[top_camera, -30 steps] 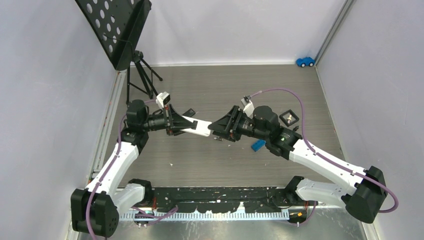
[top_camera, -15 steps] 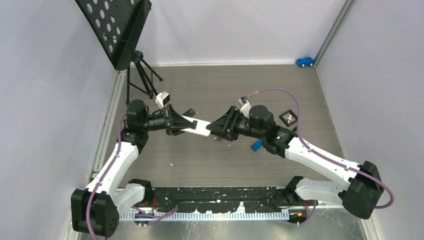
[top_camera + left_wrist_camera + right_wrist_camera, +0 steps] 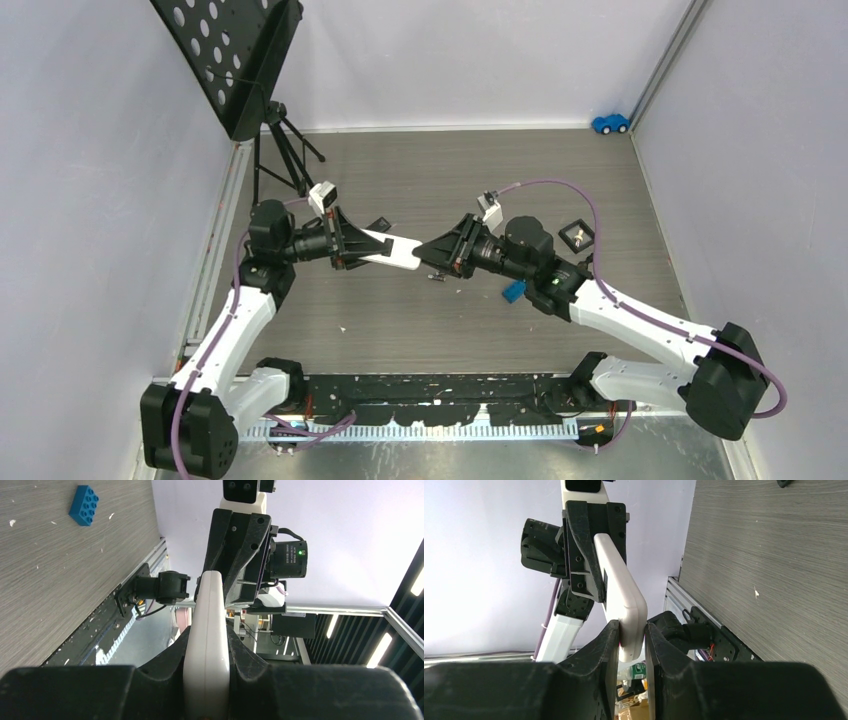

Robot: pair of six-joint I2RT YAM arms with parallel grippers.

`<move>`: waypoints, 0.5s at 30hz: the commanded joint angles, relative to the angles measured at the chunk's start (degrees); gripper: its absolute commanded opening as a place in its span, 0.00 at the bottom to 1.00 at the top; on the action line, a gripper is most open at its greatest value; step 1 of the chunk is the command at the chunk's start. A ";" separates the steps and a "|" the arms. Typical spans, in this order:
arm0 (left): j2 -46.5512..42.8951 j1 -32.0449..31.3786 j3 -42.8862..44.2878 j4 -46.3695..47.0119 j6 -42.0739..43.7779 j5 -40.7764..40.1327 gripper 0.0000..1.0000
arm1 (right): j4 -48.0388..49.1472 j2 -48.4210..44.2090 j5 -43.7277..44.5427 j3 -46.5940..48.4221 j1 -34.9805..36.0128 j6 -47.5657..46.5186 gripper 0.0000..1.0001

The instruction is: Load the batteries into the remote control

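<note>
Clamping remote control [image 3: 395,251] mid-air with left pincer [image 3: 207,645]; pinching its far end with right pincer [image 3: 631,631]. Probably a regrip before loading. Next: keep one end firm, release the other gently.

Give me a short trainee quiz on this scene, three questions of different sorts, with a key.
1. Which grips the remote: the left hand, the right hand, or both? A) left only B) right only C) both
2. True or false: the block by the right arm is red.
3. Fill in: the toy car sits in the far ____ corner.

Key: 1 C; 2 false, it is blue; 3 right.
</note>
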 commanded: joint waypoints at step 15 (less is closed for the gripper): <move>-4.75 -5.18 -0.78 11.82 -4.20 0.95 0.00 | 10.69 12.06 -2.80 5.40 3.77 -5.29 0.21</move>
